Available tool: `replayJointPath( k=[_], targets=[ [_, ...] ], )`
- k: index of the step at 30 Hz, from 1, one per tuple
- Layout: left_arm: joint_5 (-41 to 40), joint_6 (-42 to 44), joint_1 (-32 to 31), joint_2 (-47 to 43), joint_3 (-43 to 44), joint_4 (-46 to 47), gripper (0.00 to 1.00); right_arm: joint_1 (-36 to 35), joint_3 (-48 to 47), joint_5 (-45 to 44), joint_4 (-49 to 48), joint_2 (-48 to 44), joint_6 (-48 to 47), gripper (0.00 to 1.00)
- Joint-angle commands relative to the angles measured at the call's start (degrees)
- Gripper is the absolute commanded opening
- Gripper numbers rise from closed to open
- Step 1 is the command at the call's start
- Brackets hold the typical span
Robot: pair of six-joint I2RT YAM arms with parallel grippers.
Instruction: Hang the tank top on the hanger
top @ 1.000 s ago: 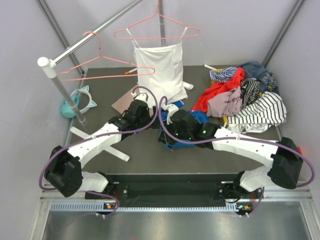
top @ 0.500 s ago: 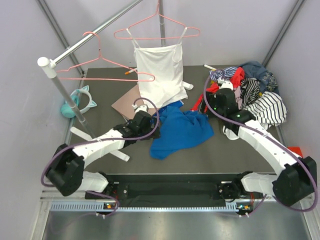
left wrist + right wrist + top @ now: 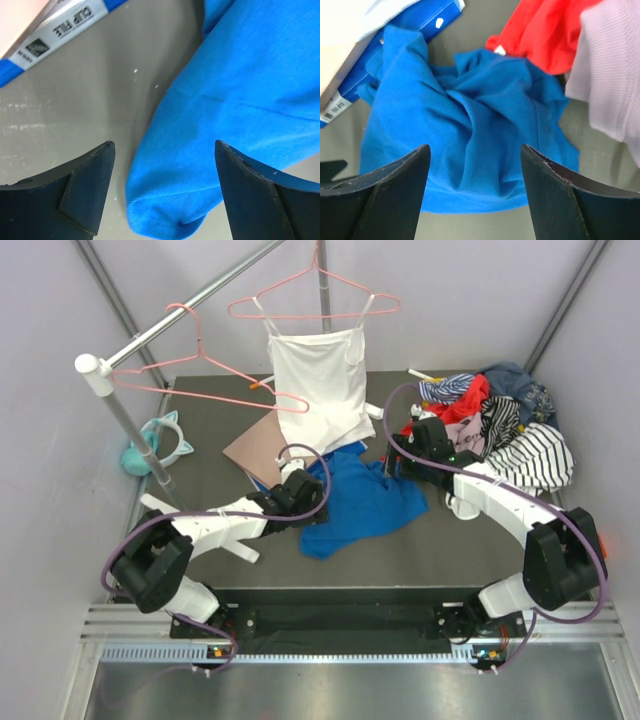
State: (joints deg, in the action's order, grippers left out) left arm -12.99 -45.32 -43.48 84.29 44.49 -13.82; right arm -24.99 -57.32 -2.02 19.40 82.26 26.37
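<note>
Bases of both arms sit at the near edge of the dark table (image 3: 450, 540). Just past them, the left arm lies across a white cross-shaped stand foot (image 3: 245, 552). The left gripper (image 3: 164, 146) rests low at the near-left edge of the tank top (image 3: 370, 502). Its jaws are spread wide with a folded lobe of blue fabric between them, not pinched, so nothing is held.

The tank top lies crumpled in the middle of the table, off any hanger. Its far-left corner overlaps a tan clip file (image 3: 262, 445) with a blue spine.

The right gripper (image 3: 475, 150) hovers over the top's far-right side. Its jaws are apart and empty, with the blue folds below them. A red garment (image 3: 540, 35) comes up to the top's far edge there, and a lilac one (image 3: 615, 75) lies beside it. Both belong to the clothes pile (image 3: 520, 440) at the right.

A teal cat-eared object (image 3: 160, 440) sits at the table's left edge by the rack post (image 3: 130, 420).

Farther back, a white camisole (image 3: 320, 390) hangs on its own pink hanger (image 3: 310, 315). Its hem drops just behind the blue top. The empty hanger (image 3: 200, 350) hooks on the slanted rail (image 3: 190, 305) at far left, well apart from the tank top, with the clip file between them.
</note>
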Motion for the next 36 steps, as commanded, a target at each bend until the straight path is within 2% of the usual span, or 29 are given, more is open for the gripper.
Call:
replayJointPath(
  k=[1, 7, 11, 20, 24, 25, 27, 28, 29, 31, 32, 34, 35, 36],
  targets=[
    [-1.5, 0.2, -0.1, 1.0, 0.9, 6.1, 0.84, -0.1, 2.7, 1.4, -1.3, -1.2, 1.7, 0.72],
    [-2.5, 1.5, 0.0, 6.1, 4.0, 7.3, 0.79, 0.4, 3.0, -1.8, 0.5, -0.9, 0.3, 0.73],
    [-4.8, 0.9, 0.0, 7.6, 5.0, 6.8, 0.66, 1.1, 3.5, -1.9, 0.6, -0.5, 0.1, 0.70],
    [-5.4, 2.1, 0.1, 9.5, 6.3, 8.6, 0.64, 4.7, 7.0, -1.6, 0.0, -0.9, -1.2, 0.65],
    [-5.6, 2.3, 0.1, 10.7, 7.5, 8.1, 0.56, 5.3, 7.9, -0.2, -1.5, 0.3, -1.5, 0.65],
    [-5.7, 2.3, 0.1, 10.9, 7.7, 8.1, 0.47, 5.4, 7.9, 0.2, -1.6, 0.7, -1.6, 0.64],
    [-5.9, 2.3, 0.1, 10.9, 7.9, 8.1, 0.39, 5.3, 7.9, 1.3, -1.6, 2.1, -1.8, 0.64],
    [-6.1, 2.2, 0.2, 10.9, 8.0, 8.1, 0.31, 5.4, 8.0, 1.8, -1.7, 2.5, -2.0, 0.62],
    [-6.2, 2.2, 0.2, 10.8, 8.1, 8.1, 0.26, 5.4, 8.1, 3.2, -2.0, 3.2, -2.3, 0.61],
    [-6.4, 2.2, 0.2, 10.5, 8.4, 7.7, 0.18, 5.4, 8.2, 4.6, -2.0, 3.4, -2.6, 0.51],
    [-7.0, 2.0, 0.2, 10.1, 8.4, 7.4, 0.07, 5.4, 8.1, 5.6, -2.0, 3.3, -2.7, 0.48],
    [-7.6, 1.6, 0.2, 9.3, 8.2, 6.9, 0.00, 5.4, 8.3, 6.1, -2.2, 3.2, -3.1, 0.35],
    [-8.0, 1.5, 0.4, 8.4, 7.9, 6.8, 0.00, 5.4, 8.3, 6.2, -2.1, 3.0, -3.3, 0.28],
    [-8.3, 1.4, 0.5, 7.9, 7.5, 6.8, 0.00, 5.4, 8.3, 6.2, -2.0, 3.0, -3.4, 0.13]
  ],
)
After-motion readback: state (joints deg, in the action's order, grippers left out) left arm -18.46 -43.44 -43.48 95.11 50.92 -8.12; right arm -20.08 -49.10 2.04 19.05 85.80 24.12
